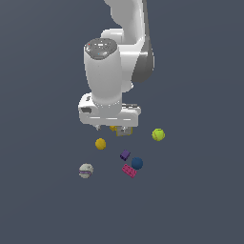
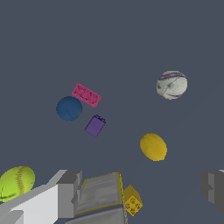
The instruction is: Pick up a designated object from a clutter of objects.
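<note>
Yellow lemon (image 1: 100,143) seen lying free near purple block (image 1: 125,155); gripper (image 2: 140,188) held spread wide above clutter, nothing gripped.

Glossy white arm (image 1: 107,71), grey joints

No readable text, label, brand, number or sign appeared in either view. The box (image 2: 101,197) carried yellow and dark bands along its edges, but no letters could be made out on it. The baseball (image 2: 172,85) showed only purple and grey seam-like streaks, and the tennis ball (image 2: 15,182) only its seam line. The arm's top cap (image 1: 100,48) bore faint small specks, too blurred to read.
</note>
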Motion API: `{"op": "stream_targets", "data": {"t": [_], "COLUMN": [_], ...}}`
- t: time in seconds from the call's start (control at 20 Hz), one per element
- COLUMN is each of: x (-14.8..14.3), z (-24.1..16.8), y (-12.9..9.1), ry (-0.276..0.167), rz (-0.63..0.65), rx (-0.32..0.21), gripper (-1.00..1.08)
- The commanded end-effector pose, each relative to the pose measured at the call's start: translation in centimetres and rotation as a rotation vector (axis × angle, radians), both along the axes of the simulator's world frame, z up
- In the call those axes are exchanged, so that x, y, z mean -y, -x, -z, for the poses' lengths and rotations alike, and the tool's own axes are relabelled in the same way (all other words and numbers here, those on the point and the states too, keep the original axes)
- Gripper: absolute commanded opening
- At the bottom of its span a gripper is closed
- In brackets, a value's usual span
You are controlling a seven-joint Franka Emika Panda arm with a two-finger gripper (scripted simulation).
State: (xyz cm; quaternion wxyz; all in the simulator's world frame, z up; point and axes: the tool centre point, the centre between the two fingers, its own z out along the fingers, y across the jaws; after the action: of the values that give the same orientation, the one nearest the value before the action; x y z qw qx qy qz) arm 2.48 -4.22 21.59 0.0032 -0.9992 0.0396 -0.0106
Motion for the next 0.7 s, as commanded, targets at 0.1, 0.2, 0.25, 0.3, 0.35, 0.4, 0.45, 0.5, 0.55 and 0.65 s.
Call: {"op": "stream_targets", "data": {"t": [0.1,0.2,0.25,0.3,0.35,0.4,0.45,0.5,0.55,0.65], "x": [2.6,3.5,4.0,4.4,4.8,5.1,5.4,5.7,6.0,6.4], "z": [5.2,7.2,8.0,8.8,9.6,10.3,10.9,11.4,11.9,12.7], "y": [0.7,1.1,1.3,1.5,1.8,2.0,2.2,2.4,2.6,2.9], "ry": [-0.004,-0.004,-0.004,-0.003,-0.002,-0.002,-0.001,0.000,0.001,0.002], "rz": [0.050,0.069,0.078,0.086,0.093,0.100,0.107,0.112,0.118,0.126], "rx": [-0.008,-0.011,-0.012,-0.013,-0.015,-0.016,-0.017,-0.018,-0.018,-0.020], "gripper": [1.00,1.00,1.00,1.00,1.00,1.00,1.00,1.00,1.00,1.00]}}
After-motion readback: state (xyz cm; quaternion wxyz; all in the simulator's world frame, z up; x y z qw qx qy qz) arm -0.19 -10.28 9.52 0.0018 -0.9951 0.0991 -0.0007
